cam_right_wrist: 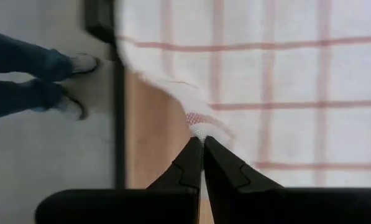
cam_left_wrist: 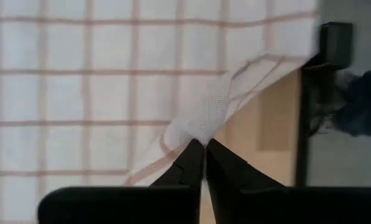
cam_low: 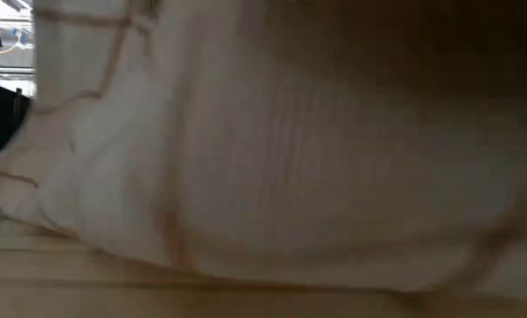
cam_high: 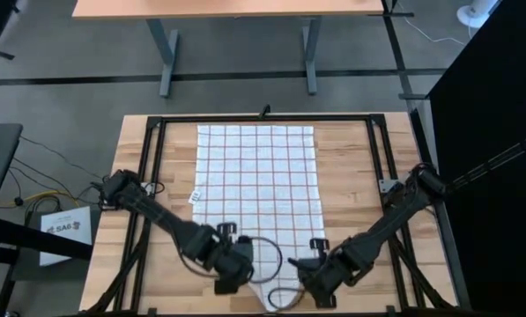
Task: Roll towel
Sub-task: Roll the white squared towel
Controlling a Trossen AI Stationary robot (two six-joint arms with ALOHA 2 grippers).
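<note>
The white towel (cam_high: 258, 185) with a thin reddish grid lies spread on the wooden table, its long side running from the far edge toward the near edge. A small white tag (cam_high: 196, 195) sticks out at its left edge. The towel's near end is drawn in and raised between the grippers, and it fills the low view (cam_low: 245, 159). My left gripper (cam_high: 238, 273) is shut on the near left corner. My right gripper (cam_high: 305, 275) is shut on the near right corner. My left gripper pinches the towel's near left corner (cam_left_wrist: 201, 129) between its two fingertips, coming from above and pointing down. The corner is bunched and raised off the wood, while the far part of the cloth lies flat. My right gripper pinches the towel's near right corner (cam_right_wrist: 199, 129) between its two fingertips, coming from above and pointing down. The corner is bunched and lifted well up, and the far part of the cloth lies flat on the table.
A black frame (cam_high: 157, 123) runs around the table top. Bare wood (cam_high: 359, 176) lies on both sides of the towel. A person's legs and shoes show on the floor beyond the table edge in the wrist views (cam_right_wrist: 42, 68) (cam_left_wrist: 353, 106). Another table (cam_high: 236, 9) stands beyond the far edge.
</note>
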